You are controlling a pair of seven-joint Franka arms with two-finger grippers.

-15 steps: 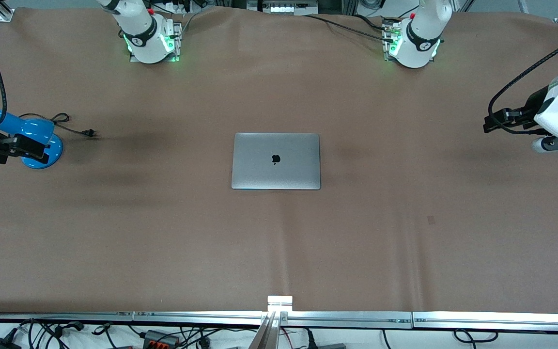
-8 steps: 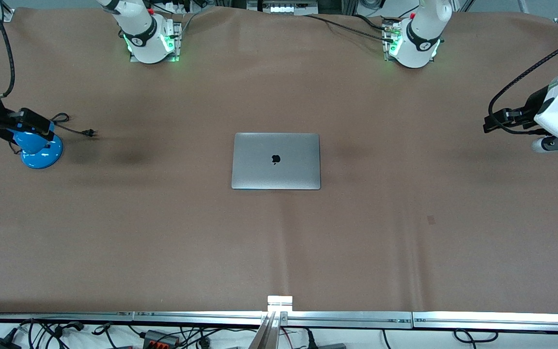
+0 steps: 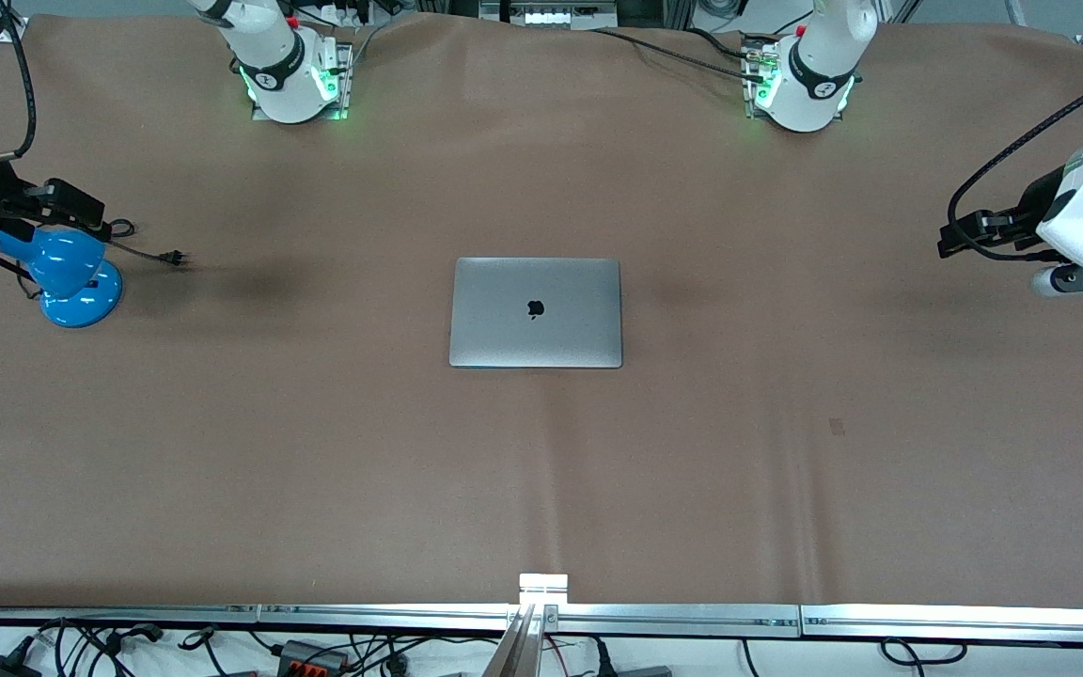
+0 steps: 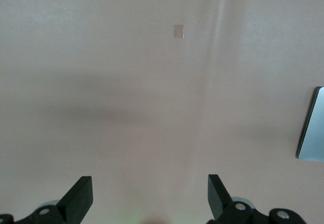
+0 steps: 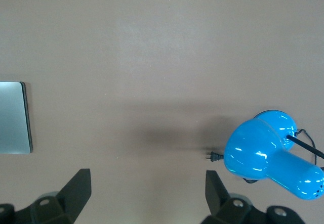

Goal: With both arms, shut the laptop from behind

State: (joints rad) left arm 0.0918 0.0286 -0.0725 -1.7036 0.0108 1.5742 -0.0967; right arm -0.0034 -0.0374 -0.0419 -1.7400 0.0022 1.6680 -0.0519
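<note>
At the right arm's end of the brown cloth-covered worktop (image 3: 316, 451), the right arm's black-and-silver two-finger gripper (image 3: 67, 207) is retreating: over the last second it has been travelling from a position over the base of the glossy blue desk lamp (image 3: 71, 277) toward the robots' side of the worktop, and it is now hanging over the lamp's black cord (image 3: 142, 243). In the right wrist view this gripper (image 5: 147, 191) is showing its fingers (image 5: 76, 191) spread wide apart with nothing between them. This withdrawal is suggesting that the closing action is finished and that the right arm is clearing the work area. At the middle of the worktop, well apart from both grippers, the slim space-grey aluminium laptop (image 3: 536, 312) is lying fully shut and flat, unchanged across the last second, its plain grey lid facing up with the dark apple logo at its centre and no keyboard or trackpad exposed; judging from this, the task is complete. At the left arm's end, the left arm's black-and-silver two-finger gripper (image 3: 960, 235) is waiting in the same place over bare worktop, and the left wrist view is showing this gripper (image 4: 147, 196) with its fingers (image 4: 78, 196) also wide apart and empty.
</note>
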